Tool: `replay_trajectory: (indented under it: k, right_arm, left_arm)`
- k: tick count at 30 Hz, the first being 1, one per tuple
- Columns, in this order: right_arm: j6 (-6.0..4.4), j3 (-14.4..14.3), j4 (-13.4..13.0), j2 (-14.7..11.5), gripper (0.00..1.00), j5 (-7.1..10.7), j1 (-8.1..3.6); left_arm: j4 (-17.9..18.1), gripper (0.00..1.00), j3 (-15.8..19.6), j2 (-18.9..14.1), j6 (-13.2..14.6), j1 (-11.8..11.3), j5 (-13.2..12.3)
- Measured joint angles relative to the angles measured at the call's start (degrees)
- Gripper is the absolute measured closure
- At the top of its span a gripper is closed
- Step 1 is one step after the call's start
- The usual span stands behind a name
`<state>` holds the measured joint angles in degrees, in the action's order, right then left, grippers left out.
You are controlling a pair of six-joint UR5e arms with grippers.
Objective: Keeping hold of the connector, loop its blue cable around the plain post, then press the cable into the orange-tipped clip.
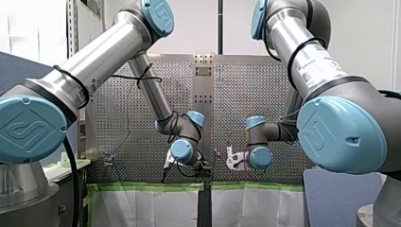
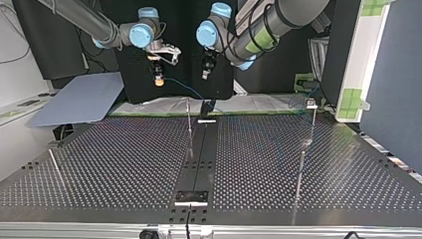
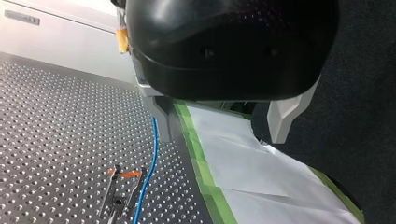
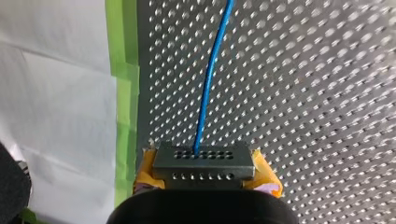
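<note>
My right gripper (image 4: 204,170) clamps the connector (image 4: 204,159) between yellow-padded fingers (image 4: 265,175), blue cable (image 4: 212,74) running ahead over the surface (image 4: 303,93); my left gripper (image 3: 223,125) gapes empty, orange-tipped clip (image 3: 123,186) ahead

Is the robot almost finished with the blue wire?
Just starting. Done: my right gripper holds the connector. In hand: the blue cable trails from it to the table, passing beside the orange-tipped clip; whether it sits inside, I cannot tell. Left: no loop round any post shows yet, and the pressing in. My left gripper is open and empty.
</note>
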<state>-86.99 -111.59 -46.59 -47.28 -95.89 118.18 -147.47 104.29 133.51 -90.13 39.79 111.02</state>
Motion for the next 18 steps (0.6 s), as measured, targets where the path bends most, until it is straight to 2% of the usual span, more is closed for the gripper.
replay_trajectory:
  k: [4,8,14,18]
  right_arm:
    - [-0.38,-0.84,-0.1,-1.95,1.0,2.01,-0.6]
    - [-1.33,-1.12,0.73,-2.73,1.0,4.24,-2.28]
    - [-1.8,-1.26,1.54,-2.77,1.0,7.96,-5.75]
    - [-1.77,-1.27,1.63,-2.75,1.0,10.31,-6.5]
  left_arm:
    - [0.01,0.0,0.01,-0.02,-0.25,-0.37,0.59]
    - [-0.15,0.0,0.02,-0.02,-0.69,-0.82,1.86]
    - [-0.19,0.0,0.02,-0.04,-0.82,-1.15,2.31]
    - [0.29,0.0,0.02,-0.04,-0.81,-1.26,1.7]
